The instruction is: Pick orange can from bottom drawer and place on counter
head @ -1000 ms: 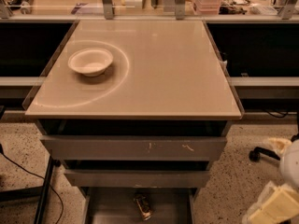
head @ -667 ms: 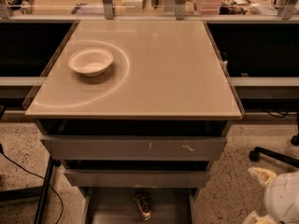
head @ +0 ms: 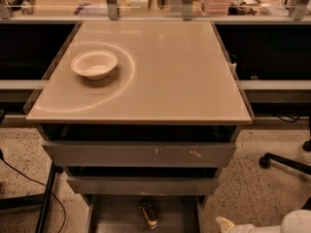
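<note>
The orange can (head: 149, 214) lies on its side on the grey floor of the open bottom drawer (head: 114, 216), near the drawer's middle at the bottom edge of the view. The beige counter (head: 165, 72) spreads above the three drawers, with a faint ring mark on its left half. My gripper (head: 226, 224) shows only as a cream tip on a white arm part at the bottom right corner. It is to the right of the drawer, apart from the can.
A white bowl (head: 95, 63) sits on the counter's left rear part. Two wider scuffed grey drawer fronts (head: 141, 154) stand slightly open above the bottom drawer. A chair base (head: 286, 161) is on the speckled floor at right, and cables (head: 29, 183) run at left.
The white arm at the bottom right has dropped lower and now shows less of itself. The can, bowl and drawers have not moved.
</note>
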Controlling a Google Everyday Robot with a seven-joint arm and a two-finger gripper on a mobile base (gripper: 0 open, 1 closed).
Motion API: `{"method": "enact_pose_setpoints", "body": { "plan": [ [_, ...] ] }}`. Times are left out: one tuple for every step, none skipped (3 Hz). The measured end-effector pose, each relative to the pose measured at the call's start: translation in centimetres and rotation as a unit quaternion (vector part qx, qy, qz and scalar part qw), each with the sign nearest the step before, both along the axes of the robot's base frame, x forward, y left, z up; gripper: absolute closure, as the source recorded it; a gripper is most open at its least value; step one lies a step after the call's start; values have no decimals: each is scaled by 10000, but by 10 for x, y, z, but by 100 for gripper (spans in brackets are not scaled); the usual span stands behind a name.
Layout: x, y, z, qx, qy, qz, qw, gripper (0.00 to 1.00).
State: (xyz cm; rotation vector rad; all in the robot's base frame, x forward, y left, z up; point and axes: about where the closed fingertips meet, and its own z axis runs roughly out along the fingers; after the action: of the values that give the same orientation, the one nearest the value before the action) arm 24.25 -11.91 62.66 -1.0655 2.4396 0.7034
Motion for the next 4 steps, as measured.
{"method": "enact_pose_setpoints", "body": {
  "plan": [
    [9, 28, -46, -133, -60, 288, 9995, 0],
    [33, 30, -78, -471, -261, 373, 9978, 0],
    [43, 34, -78, -531, -408, 397, 9970, 0],
    [28, 25, -78, -650, -415, 77, 9970, 0]
  ]
}}
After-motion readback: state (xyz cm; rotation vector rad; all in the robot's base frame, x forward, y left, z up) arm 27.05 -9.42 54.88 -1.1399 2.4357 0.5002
